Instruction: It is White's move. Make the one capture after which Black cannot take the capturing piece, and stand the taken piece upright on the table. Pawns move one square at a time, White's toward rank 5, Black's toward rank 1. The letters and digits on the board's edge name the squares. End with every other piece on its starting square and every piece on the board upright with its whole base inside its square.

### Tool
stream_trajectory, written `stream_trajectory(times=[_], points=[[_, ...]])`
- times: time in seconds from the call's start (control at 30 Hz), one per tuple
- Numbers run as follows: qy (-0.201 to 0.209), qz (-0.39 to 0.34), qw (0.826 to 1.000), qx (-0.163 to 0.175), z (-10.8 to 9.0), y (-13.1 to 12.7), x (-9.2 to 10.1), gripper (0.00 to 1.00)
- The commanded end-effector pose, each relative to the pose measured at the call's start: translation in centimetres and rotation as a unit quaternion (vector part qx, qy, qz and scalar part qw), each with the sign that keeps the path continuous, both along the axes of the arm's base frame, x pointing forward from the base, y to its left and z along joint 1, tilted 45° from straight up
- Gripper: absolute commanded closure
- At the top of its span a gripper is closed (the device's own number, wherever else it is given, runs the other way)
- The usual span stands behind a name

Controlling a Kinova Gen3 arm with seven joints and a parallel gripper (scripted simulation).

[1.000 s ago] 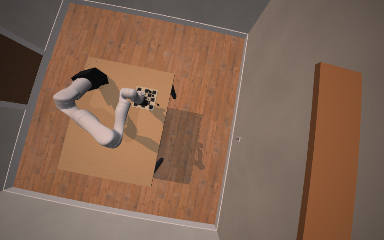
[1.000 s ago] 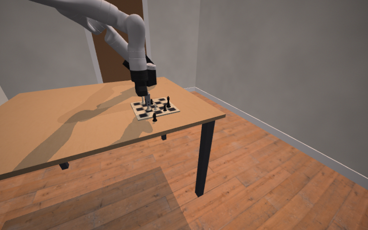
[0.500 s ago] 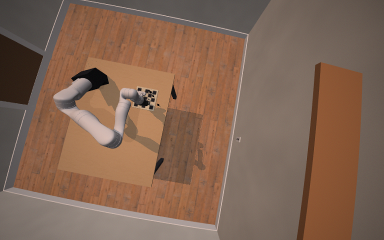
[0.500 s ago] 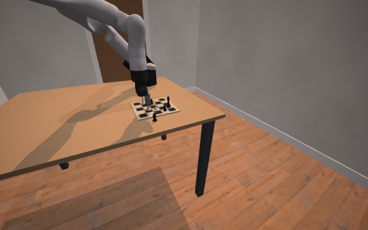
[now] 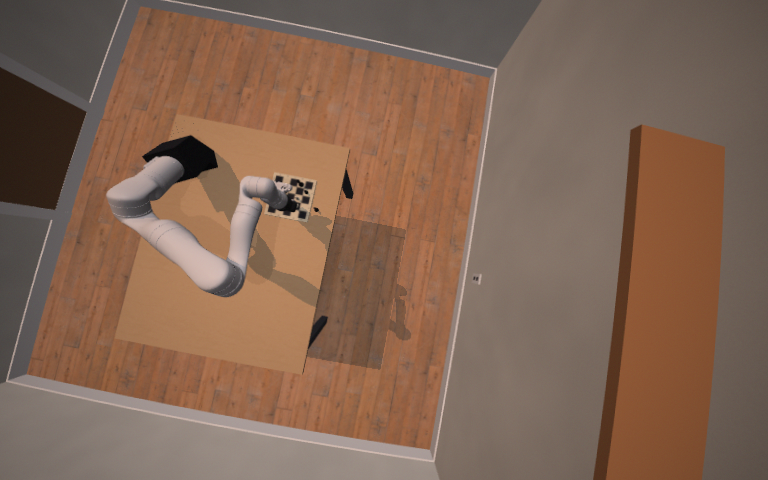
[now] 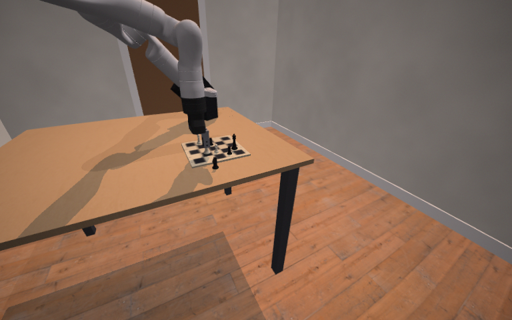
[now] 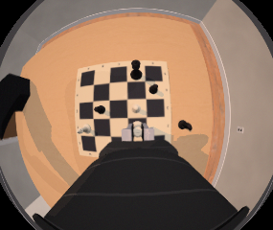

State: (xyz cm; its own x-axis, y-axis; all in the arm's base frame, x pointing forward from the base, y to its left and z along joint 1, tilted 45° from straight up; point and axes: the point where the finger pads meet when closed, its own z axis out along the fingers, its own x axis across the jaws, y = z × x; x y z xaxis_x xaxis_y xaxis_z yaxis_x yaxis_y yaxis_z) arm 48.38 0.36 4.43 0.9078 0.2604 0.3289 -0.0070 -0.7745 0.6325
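Observation:
A small chessboard [image 6: 193, 156] [image 7: 88, 80] [image 5: 311, 184] lies near the table's far right edge. My gripper [image 6: 206, 143] [image 7: 137, 129] [image 5: 289, 205] is shut on a white piece [image 6: 207, 150] [image 7: 138, 129] and holds it upright, low on the board's near side; I cannot tell whether its base touches the square. A black piece [image 6: 215, 163] [image 7: 185, 126] [image 5: 317, 209] stands upright on the table just off the board. A tall black piece [image 6: 233, 141] [image 7: 136, 71], two black pawns [image 6: 229, 151] [image 7: 101, 109] and small white pieces [image 6: 216, 149] [image 7: 136, 109] stand on the board.
The wooden table [image 6: 92, 166] [image 5: 198, 309] has its front edge a short way past the black piece. The arm's black base [image 5: 183, 155] sits at the table's far side. A door [image 5: 662, 297] and walls surround the room.

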Motion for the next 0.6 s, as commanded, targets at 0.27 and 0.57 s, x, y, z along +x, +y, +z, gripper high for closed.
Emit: stream_trajectory(times=[0.27, 0.57], points=[[-0.001, 0.001, 1.000, 0.000, 0.02, 0.06, 0.04, 1.00], [-0.001, 0.001, 1.000, 0.000, -0.13, -0.07, 0.13, 1.00]])
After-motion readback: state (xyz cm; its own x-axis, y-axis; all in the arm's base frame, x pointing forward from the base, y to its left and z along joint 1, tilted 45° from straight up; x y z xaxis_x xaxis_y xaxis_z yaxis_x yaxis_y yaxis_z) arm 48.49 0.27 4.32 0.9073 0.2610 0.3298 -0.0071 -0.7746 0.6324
